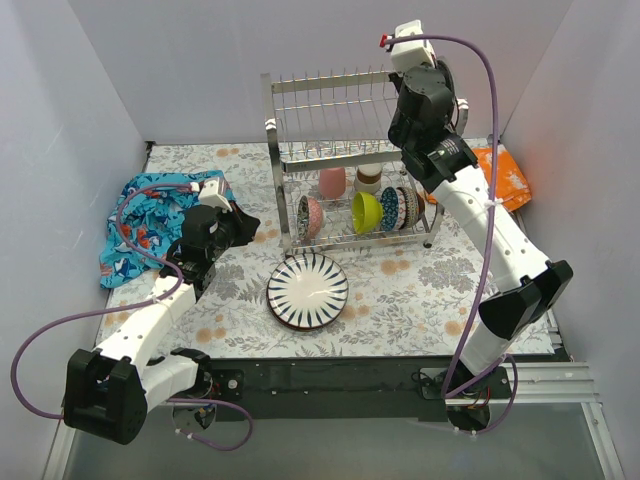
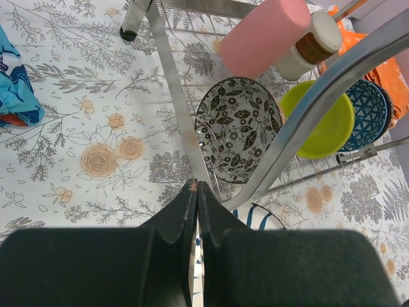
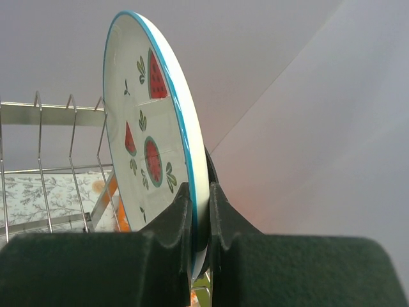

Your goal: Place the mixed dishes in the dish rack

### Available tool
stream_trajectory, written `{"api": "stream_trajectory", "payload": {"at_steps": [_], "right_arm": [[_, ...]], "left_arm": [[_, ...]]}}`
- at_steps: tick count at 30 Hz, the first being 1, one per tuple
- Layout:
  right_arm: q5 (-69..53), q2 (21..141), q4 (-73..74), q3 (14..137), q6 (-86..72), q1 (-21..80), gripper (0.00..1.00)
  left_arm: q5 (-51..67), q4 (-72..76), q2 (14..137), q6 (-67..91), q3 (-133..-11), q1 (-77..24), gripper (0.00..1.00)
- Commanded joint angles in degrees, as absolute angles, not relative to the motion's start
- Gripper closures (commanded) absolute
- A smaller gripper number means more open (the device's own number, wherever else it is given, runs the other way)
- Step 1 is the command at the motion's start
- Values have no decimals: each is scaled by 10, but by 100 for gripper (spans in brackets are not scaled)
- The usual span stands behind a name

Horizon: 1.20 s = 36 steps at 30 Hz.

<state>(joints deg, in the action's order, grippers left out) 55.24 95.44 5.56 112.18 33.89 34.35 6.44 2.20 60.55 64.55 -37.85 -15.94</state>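
My right gripper (image 3: 200,188) is shut on the rim of a white plate (image 3: 144,134) with a teal edge and red watermelon marks, held upright beside the upper wires of the chrome dish rack (image 1: 330,105). In the top view the right arm (image 1: 420,100) is raised at the rack's upper right and hides the plate. My left gripper (image 2: 195,187) is shut and empty, low by the rack's front left post (image 2: 172,83). A black-striped white plate (image 1: 308,291) lies on the table in front of the rack.
The lower tier holds a patterned bowl (image 2: 238,128), a lime bowl (image 2: 326,121), a blue bowl (image 2: 370,112), a pink cup (image 2: 262,35) and a white jar (image 2: 313,45). A blue cloth (image 1: 150,215) lies left, an orange cloth (image 1: 505,175) right.
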Motion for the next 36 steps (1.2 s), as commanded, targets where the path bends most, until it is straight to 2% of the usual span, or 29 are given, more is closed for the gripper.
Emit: {"api": "stream_trajectory", "payload": {"at_steps": [1,3,6,7,10,11,14,18,23,27,28,31,36], "right_arm": [[548,933,48,1128,298,333,99],[553,935,55,1129,294,333,99],[546,937,82,1147,280,334,85],[534,936,90,1154,274,334,77],[497,934,133,1192,255,337,63],[490,933,142,1214,248,340,62],[476,927,172,1244,236,357,58],[479,912,175,1262,257,388,51],[475,876,172,1253,268,392,42],[461,822,171,1186,258,392,25],[461,804,171,1166,255,392,20],[464,774,171,1133,250,391,13],[456,718,175,1042,257,388,5]], "left_arm": [[70,33,605,647,-372,-159,100],[74,34,606,649,-371,-159,100],[83,36,606,651,-372,-159,97],[87,36,607,651,-372,-159,87],[108,36,610,652,-369,-159,63],[114,36,612,649,-368,-159,49],[128,33,613,638,-365,-159,36],[134,5,645,609,-380,-159,26],[163,-14,666,559,-379,-159,24],[185,-4,673,513,-362,-158,24],[187,-4,680,501,-360,-158,25],[200,-4,694,491,-354,-158,27],[222,-14,743,492,-361,-158,34]]}}
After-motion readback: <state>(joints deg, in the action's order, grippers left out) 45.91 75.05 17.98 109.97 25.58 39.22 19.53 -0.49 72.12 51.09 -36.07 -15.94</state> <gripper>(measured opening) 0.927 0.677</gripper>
